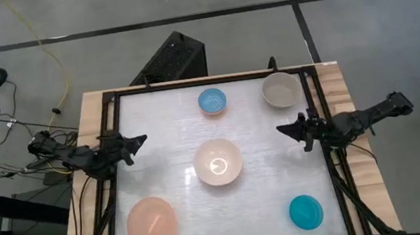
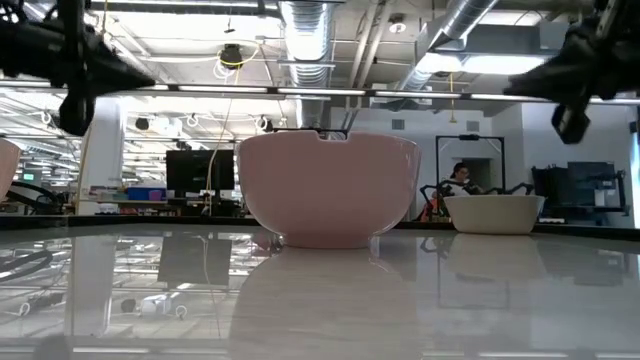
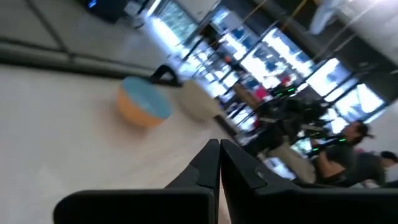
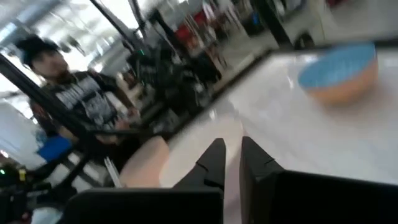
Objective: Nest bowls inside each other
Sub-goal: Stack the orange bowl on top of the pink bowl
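Five bowls stand apart on the white table, each on its base. The cream-white one [image 1: 218,162] is in the middle. The light blue [image 1: 212,100] and beige-grey [image 1: 280,89] bowls are at the far edge. The orange-pink [image 1: 151,222] and teal-blue [image 1: 306,212] bowls are near the front. My left gripper [image 1: 139,141] hovers at the left side, pointing level toward the right, fingers shut [image 3: 219,149] on nothing. My right gripper [image 1: 282,129] hovers at the right side, pointing level toward the left. Its fingertips [image 4: 231,152] stand slightly apart with nothing between them.
A dark frame [image 1: 190,84] runs along the table's far edge and both sides. A black box [image 1: 174,57] sits on the floor behind the table. A person [image 4: 81,99] is in the room beyond. There is bare table between the bowls.
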